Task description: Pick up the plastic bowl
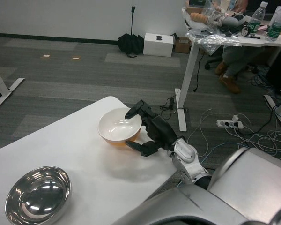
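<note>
The plastic bowl [117,127], white inside and orange outside, sits tilted near the far right edge of the white table [84,154]. My right hand [150,131] grips its right rim: upper fingers [136,110] reach over the rim into the bowl, and lower fingers [139,147] curl under its side. The bowl looks slightly raised on the hand's side. My left hand is out of view.
A shiny metal bowl [37,194] stands at the near left of the table. Beyond the table's edge is grey floor with cables and a power strip [229,124]. A second white desk [234,40] with bottles and clutter stands at the back right, a person seated behind it.
</note>
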Controlling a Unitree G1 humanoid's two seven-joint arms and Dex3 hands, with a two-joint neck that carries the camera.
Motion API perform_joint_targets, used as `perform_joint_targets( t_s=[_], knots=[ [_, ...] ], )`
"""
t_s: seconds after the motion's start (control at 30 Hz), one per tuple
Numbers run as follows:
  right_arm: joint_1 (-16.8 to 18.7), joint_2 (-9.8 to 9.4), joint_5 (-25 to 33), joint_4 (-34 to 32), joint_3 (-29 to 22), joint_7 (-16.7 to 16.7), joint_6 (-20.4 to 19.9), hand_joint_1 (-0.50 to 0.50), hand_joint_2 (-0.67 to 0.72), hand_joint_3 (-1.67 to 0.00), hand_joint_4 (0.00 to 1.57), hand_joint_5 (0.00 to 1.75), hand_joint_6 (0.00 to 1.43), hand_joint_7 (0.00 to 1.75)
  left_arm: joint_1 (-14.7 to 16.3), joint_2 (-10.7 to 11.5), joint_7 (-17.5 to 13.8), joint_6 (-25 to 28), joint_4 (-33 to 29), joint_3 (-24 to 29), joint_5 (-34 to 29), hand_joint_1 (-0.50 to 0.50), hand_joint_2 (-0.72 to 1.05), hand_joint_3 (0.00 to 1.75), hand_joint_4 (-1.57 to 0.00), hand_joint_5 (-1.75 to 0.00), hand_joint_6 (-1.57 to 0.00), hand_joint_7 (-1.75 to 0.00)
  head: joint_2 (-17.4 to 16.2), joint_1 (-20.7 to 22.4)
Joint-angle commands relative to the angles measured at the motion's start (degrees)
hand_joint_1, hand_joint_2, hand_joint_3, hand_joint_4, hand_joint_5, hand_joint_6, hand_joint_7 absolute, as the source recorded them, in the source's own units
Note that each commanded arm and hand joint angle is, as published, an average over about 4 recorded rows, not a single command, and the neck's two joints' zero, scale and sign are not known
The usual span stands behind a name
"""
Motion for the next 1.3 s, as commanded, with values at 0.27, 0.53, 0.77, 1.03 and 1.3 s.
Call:
perform_joint_targets(
  t_s=[0.27, 0.53, 0.77, 1.03, 1.3],
  knots=[
    [-3.45, -1.61, 1.89, -1.53, 2.66, -1.55, -0.87, -0.42, -0.6, -1.51, 1.31, 1.45, 0.86, 1.61, 1.27, -0.32, -0.14, -0.55, -0.38, 0.16, -0.57, -0.5, 1.05, 0.09, 0.0, 0.0, 0.0, 0.0, 5.26, 8.13],
    [-7.95, -3.52, 2.7, -2.41, 5.31, -2.65, 2.32, -0.44, -0.6, -1.51, 1.31, 1.43, 0.86, 1.61, 1.27, -2.27, -0.16, -0.09, -0.21, -2.04, -0.52, -0.5, 1.05, 0.09, 0.0, 0.0, 0.0, 0.0, 9.29, 16.73],
    [-12.34, -4.97, 2.96, -3.2, 7.23, -3.22, 5.08, -0.42, -0.6, -1.51, 1.34, 1.45, 0.86, 1.61, 1.54, -3.83, -0.23, 0.19, 0.23, -2.37, -0.5, -0.5, 1.05, 0.09, 0.0, 0.0, 0.0, 0.0, 14.86, 27.39],
    [-17.51, -5.14, 3.07, -1.14, 9.75, -4.52, 5.22, -0.44, -0.6, -1.51, 1.37, 1.45, 0.88, 1.61, 1.98, -4.69, -0.23, 0.61, 2.63, -3.29, -0.5, -0.5, 1.05, 0.09, 0.0, 0.0, 0.0, 0.0, 16.03, 35.99],
    [-19.2, -6.18, 4.02, 0.0, 13.07, -5.31, 5.22, -0.42, -0.6, -1.51, 1.37, 1.36, 0.91, 1.61, 2.68, -6.09, -0.23, 0.44, 3.37, -3.2, -0.5, -0.5, 1.05, 0.09, 0.0, 0.0, 0.0, 0.0, 15.58, 39.24]
  ],
)
